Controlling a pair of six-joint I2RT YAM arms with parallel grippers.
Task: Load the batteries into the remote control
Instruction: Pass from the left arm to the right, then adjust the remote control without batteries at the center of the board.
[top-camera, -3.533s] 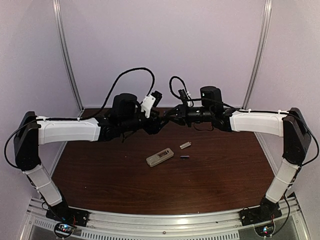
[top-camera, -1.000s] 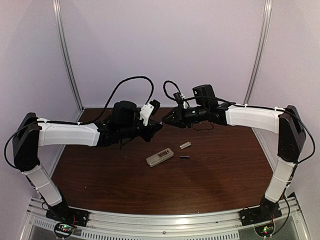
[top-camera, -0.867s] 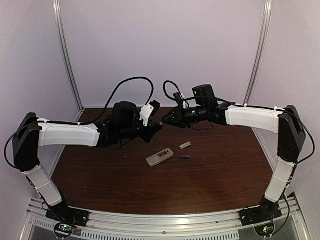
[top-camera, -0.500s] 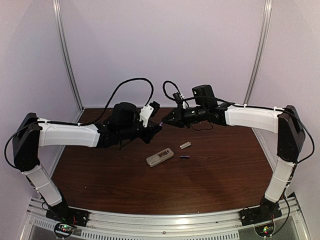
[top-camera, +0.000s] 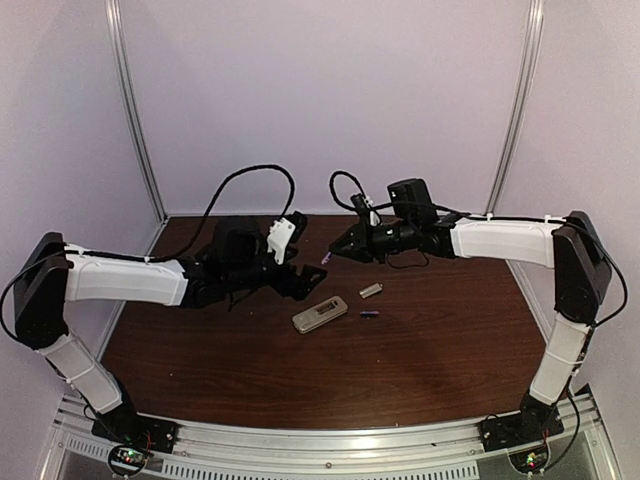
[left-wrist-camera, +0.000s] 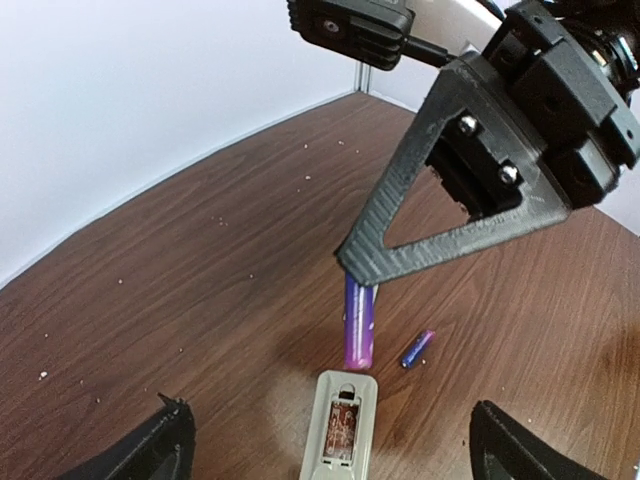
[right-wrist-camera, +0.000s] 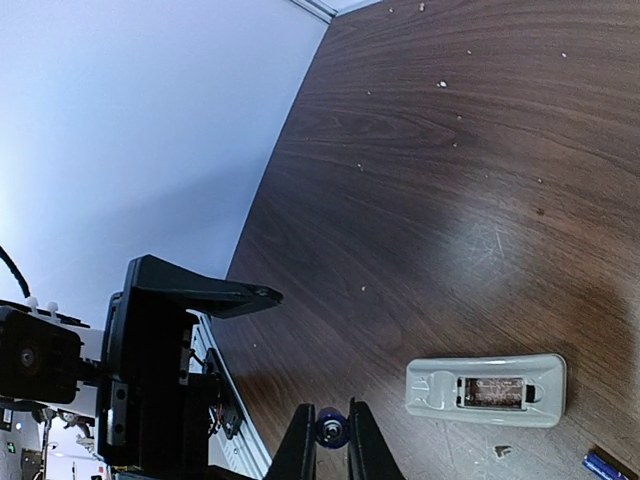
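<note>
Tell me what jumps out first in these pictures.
The right gripper catches the eye first: it is raised over the middle of the table, shut on a purple battery that sticks out past its tips. On the table lies the remote, back up with its battery bay open. A second battery lies loose beside it.

remote control (left-wrist-camera: 341, 432): cropped at 6 o'clock in your left wrist view; held battery (left-wrist-camera: 359, 325): top hidden behind right gripper (left-wrist-camera: 352, 270).
</note>
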